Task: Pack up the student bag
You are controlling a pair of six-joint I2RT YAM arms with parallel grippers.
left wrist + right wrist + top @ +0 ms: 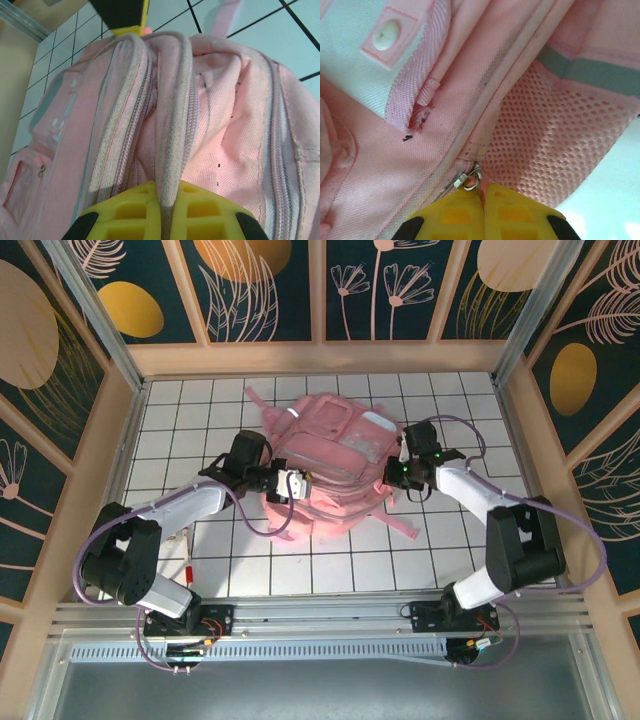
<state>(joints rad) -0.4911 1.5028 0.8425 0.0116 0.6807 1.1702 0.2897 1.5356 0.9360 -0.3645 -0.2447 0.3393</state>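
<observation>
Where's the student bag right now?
In the top view the student bag lies mid-table on the white gridded table, between the left pincer and the right pincer, both pinching it.

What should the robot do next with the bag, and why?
Probably open the right gripper to let go: it seems shut on the small metal zipper pull of the big soft pink fabric backpack, while the left gripper pinches a zipper seam, steadying it.
</observation>
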